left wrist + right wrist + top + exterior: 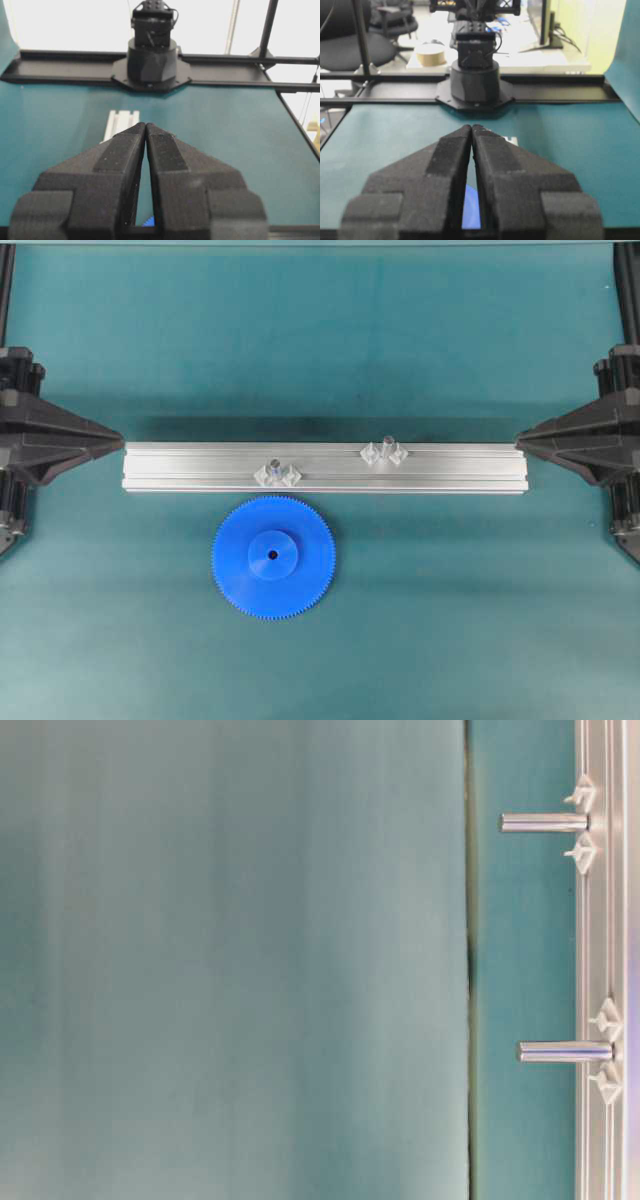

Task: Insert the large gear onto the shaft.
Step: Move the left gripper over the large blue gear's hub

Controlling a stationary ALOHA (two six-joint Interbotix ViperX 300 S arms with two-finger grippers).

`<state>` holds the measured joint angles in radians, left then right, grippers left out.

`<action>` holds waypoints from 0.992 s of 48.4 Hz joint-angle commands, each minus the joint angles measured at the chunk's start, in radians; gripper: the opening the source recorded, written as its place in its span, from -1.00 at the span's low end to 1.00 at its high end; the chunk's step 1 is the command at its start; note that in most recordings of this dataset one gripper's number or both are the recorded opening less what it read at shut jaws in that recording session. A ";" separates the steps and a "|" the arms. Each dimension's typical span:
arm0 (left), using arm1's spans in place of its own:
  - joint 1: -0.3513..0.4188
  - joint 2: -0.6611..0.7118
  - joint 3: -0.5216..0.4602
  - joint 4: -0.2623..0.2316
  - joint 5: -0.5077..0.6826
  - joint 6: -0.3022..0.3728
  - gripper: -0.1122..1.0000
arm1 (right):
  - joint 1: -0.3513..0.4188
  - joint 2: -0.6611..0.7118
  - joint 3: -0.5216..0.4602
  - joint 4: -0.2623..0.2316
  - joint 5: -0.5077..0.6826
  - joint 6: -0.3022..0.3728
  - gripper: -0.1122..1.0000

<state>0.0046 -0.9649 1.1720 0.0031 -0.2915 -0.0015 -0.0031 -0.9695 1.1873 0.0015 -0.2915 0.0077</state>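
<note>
The big blue gear (273,557) lay flat on the green table (450,620), with its round hub and small middle hole facing up. It sat just in front of a long silver rail (325,467), close to the rail's near edge but not on it. Nothing was touching the gear.

Two small clear brackets sat on the rail, and each one held a short pin standing up. The shaft (384,446) stood on the bracket further along to the right. The other post (274,468), with a darker top, stood nearer the gear, just behind its top edge. From the table-level view both pins looked like thin shiny rods, and it was hard to tell one from the other there.

The left gripper (118,438) waited at the left end of the rail, and its two black fingers (120,150) were pressed together at the tips. It held nothing. The right gripper (520,438) waited at the right end of the rail, with its fingers (492,150) pressed together the same way and nothing between them. Both grippers were well away from the gear and the shaft.
</note>
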 commanded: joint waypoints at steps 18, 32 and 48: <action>-0.067 0.143 -0.129 0.012 0.048 -0.023 -0.79 | -0.021 0.000 -0.026 0.043 0.236 0.052 -0.32; -0.124 0.334 -0.244 0.014 0.183 -0.066 -0.79 | -0.101 -0.008 -0.057 0.041 0.437 0.058 -0.22; -0.129 0.433 -0.330 0.014 0.396 -0.153 -0.75 | -0.107 -0.009 -0.061 0.041 0.549 0.057 0.15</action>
<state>-0.1197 -0.5492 0.8912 0.0153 0.0552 -0.1427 -0.1058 -0.9833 1.1505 0.0430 0.2577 0.0598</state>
